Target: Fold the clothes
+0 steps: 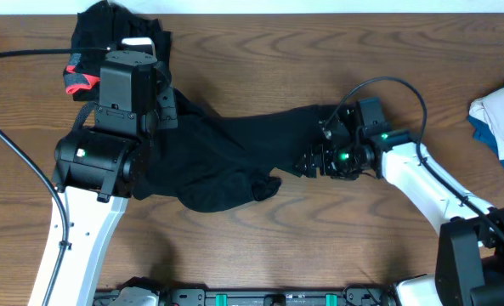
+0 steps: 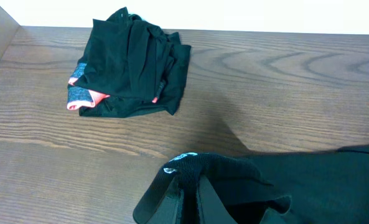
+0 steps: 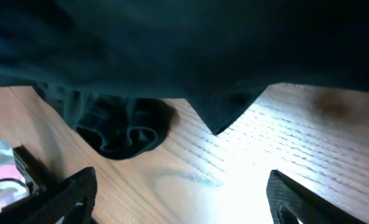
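- I count one long black garment [image 1: 226, 153], mid-table, long axis running left to right.
- One folded black bundle [image 1: 107, 38] (coral trim), far-left corner.
- Two grippers: left gripper [image 2: 185, 183] pinching the garment's left end, right gripper [image 3: 183, 177] spread wide at its right end.

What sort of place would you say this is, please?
Probably a robotics lab workbench, not a home: two cabled robot arms work over a wood-grain table, with a black garment spread out and a folded pile beside.
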Robot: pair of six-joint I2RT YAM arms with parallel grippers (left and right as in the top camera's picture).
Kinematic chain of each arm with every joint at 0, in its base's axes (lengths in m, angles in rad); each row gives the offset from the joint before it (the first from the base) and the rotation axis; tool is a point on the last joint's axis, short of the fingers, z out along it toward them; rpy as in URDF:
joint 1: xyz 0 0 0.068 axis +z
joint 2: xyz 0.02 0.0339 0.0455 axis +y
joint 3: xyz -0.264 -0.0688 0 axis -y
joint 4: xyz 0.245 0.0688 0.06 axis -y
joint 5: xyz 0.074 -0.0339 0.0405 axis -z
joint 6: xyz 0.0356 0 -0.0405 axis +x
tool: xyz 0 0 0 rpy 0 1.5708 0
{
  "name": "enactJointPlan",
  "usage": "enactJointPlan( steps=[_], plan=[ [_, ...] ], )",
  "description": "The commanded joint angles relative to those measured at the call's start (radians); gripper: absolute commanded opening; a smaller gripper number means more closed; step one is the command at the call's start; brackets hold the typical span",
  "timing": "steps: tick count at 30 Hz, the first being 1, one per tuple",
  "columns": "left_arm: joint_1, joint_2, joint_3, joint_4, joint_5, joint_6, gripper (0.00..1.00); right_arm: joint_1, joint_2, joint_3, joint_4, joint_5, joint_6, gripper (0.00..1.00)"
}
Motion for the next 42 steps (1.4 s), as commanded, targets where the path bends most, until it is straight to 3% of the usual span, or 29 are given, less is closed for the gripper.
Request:
enactJointPlan(
  steps=[1,11,42],
  plan=[
    [-0.002,-0.004,0.009,0.005,-0.005,-0.001,0.06,0.025,-0.005,-0.037,0.045,-0.027,0.042,0.83],
    [-0.002,-0.004,0.009,0.004,-0.005,-0.001,0.06,0.078,0.002,-0.091,0.244,-0.006,0.186,0.81],
    [-0.002,-0.004,0.009,-0.005,-0.005,-0.001,0.06,0.092,0.126,-0.095,0.333,0.026,0.273,0.79]
  ],
)
